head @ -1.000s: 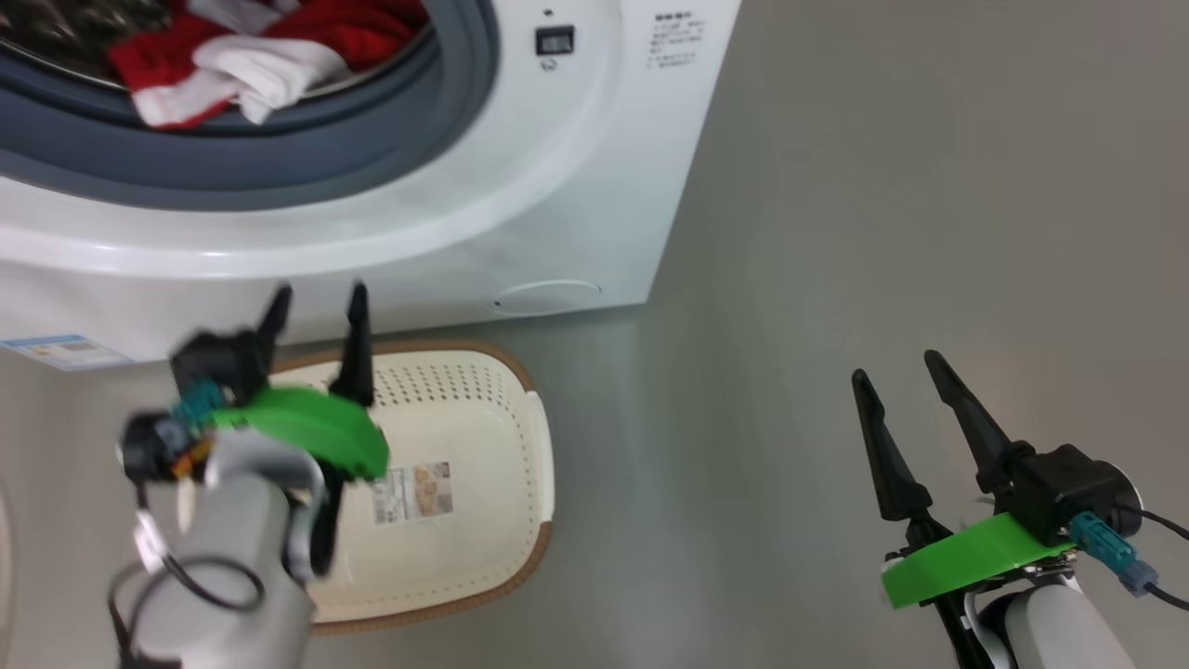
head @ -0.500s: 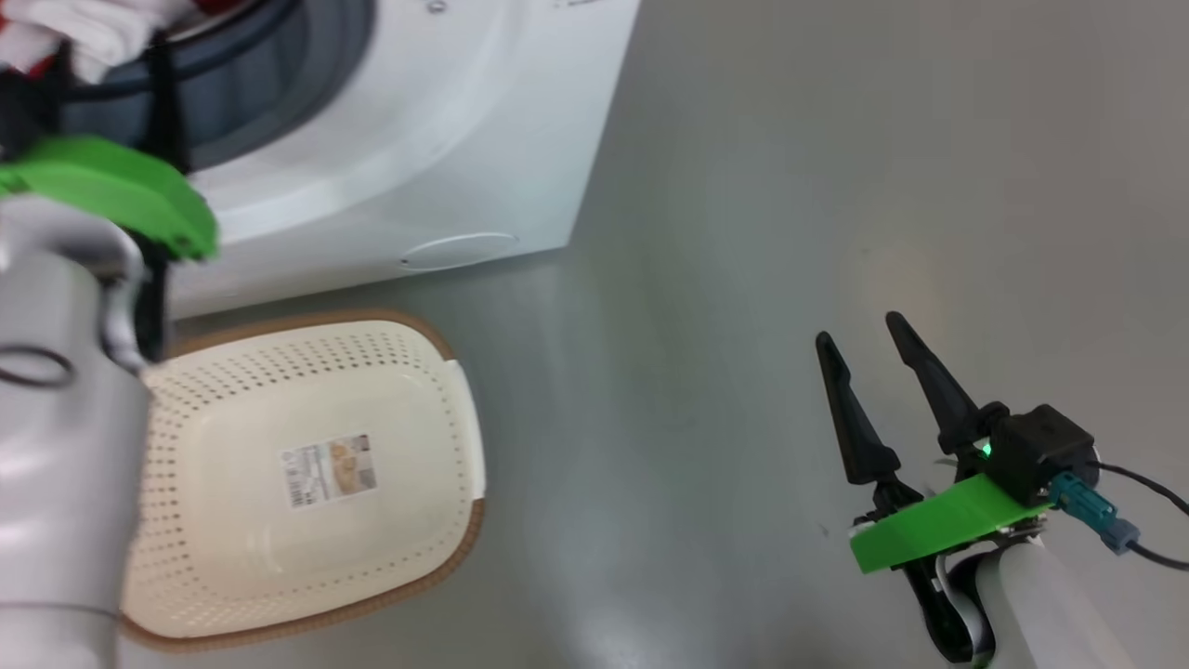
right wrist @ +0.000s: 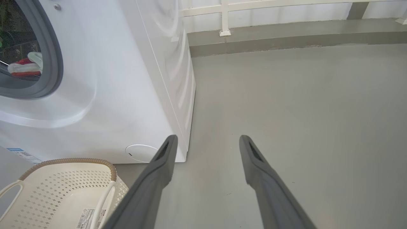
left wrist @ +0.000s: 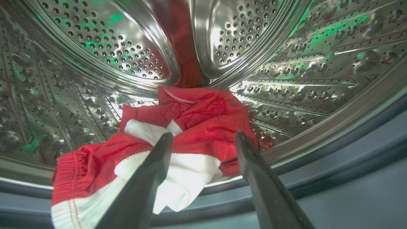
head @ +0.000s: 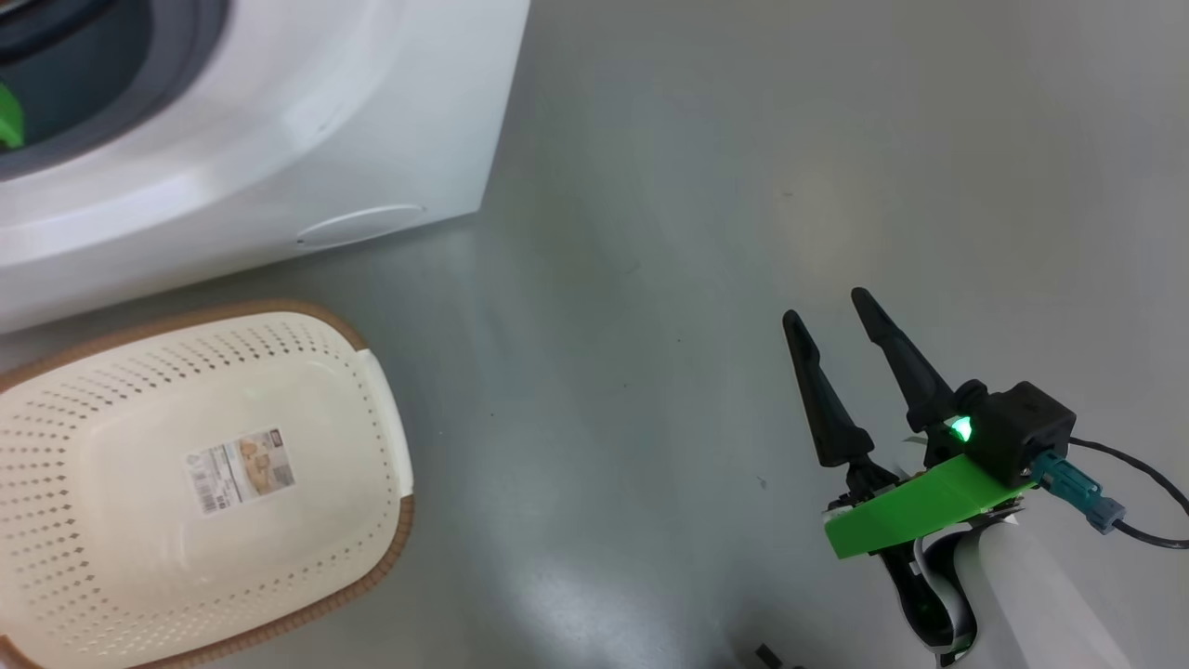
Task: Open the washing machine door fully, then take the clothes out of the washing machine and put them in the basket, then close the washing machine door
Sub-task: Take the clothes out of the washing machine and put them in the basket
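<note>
Starting with the head view, the cream basket (head: 56,418) is seen empty on the grey floor (head: 697,186), just in front of the white washing machine (head: 279,121). The right gripper (head: 827,309) is held over bare floor, well apart from both, with its jaws wide and nothing in them.

In the left wrist view, the left gripper (left wrist: 203,136) is found inside the steel drum (left wrist: 286,63). Its jaws are spread wide, close to the red clothes (left wrist: 203,108) and the white cloth (left wrist: 187,171). Nothing is gripped yet. The grey rubber ring (left wrist: 349,159) must be cleared on the way out.

In the right wrist view, the round opening is seen uncovered, so the door step is judged done. Taking the clothes out, filling the basket and closing up are left. Plenty of open floor is offered on the right.
</note>
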You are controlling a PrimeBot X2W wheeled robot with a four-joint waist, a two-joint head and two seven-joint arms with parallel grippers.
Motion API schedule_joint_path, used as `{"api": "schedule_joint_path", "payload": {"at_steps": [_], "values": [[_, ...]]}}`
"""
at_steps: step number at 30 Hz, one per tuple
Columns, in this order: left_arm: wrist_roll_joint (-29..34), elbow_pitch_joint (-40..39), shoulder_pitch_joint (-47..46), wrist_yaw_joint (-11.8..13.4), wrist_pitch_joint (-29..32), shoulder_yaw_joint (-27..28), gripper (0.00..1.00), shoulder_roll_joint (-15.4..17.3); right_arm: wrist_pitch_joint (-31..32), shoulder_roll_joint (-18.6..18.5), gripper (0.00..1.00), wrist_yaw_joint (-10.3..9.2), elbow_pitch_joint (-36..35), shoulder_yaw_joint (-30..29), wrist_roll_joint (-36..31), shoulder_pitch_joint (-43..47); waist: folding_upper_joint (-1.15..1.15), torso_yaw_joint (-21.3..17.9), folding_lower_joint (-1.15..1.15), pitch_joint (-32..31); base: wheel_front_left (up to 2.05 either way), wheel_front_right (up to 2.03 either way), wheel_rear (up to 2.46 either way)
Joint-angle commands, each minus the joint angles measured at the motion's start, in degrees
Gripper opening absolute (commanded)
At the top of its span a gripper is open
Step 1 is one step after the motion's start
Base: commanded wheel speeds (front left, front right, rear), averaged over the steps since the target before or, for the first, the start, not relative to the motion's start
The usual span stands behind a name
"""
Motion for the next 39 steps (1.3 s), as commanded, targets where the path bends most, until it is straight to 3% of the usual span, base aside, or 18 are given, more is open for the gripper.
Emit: {"api": "schedule_joint_path", "payload": {"at_steps": [1, 18, 19, 20, 22, 29, 39], "values": [[0.43, -0.83, -1.22, -0.07, 0.32, 0.73, 1.00, 2.90, -0.52, -0.45, 1.00, 0.02, -1.20, 1.14, 0.16, -0.26, 0.00, -0.68, 0.00, 0.75, 0.00, 0.00, 0.00], [1.42, 6.90, -5.18, 2.80, 10.43, -1.81, 1.00, 4.82, -0.52, -0.45, 1.00, 0.02, -1.00, 1.45, 0.35, -1.32, 0.00, -1.47, 0.00, 2.09, 0.00, 0.00, 0.00], [1.41, 7.06, -5.15, 2.82, 10.80, -1.94, 0.49, 4.80, -0.52, -0.45, 1.00, 0.02, -1.01, 1.44, 0.37, -1.28, 0.00, -1.52, 0.00, 2.09, 0.00, 0.00, 0.00], [1.42, 7.18, -5.14, 2.79, 11.18, -2.11, 0.39, 4.77, -0.52, -0.45, 1.00, 0.02, -1.03, 1.41, 0.38, -1.23, 0.00, -1.54, 0.00, 2.09, 0.00, 0.00, 0.00], [1.49, 7.31, -5.22, 2.90, 11.61, -2.40, 0.00, 4.89, -0.52, -0.45, 1.00, 0.02, -1.05, 1.37, 0.45, -1.16, 0.00, -1.53, 0.00, 2.19, 0.00, 0.00, 0.00], [1.51, 8.18, -5.37, 2.86, 13.09, -3.27, 0.00, 5.29, -0.52, -0.45, 1.00, 0.02, -1.06, 1.44, 0.18, -1.35, 0.00, -1.48, 0.00, 2.32, 0.00, 0.00, 0.00], [1.45, 6.54, -5.68, 2.70, 9.74, -4.17, 0.00, 5.54, -0.52, -0.45, 1.00, 0.02, -0.93, 1.08, -0.32, -1.38, 0.00, -0.66, 0.00, 1.85, 0.00, 0.00, 0.00]]}}
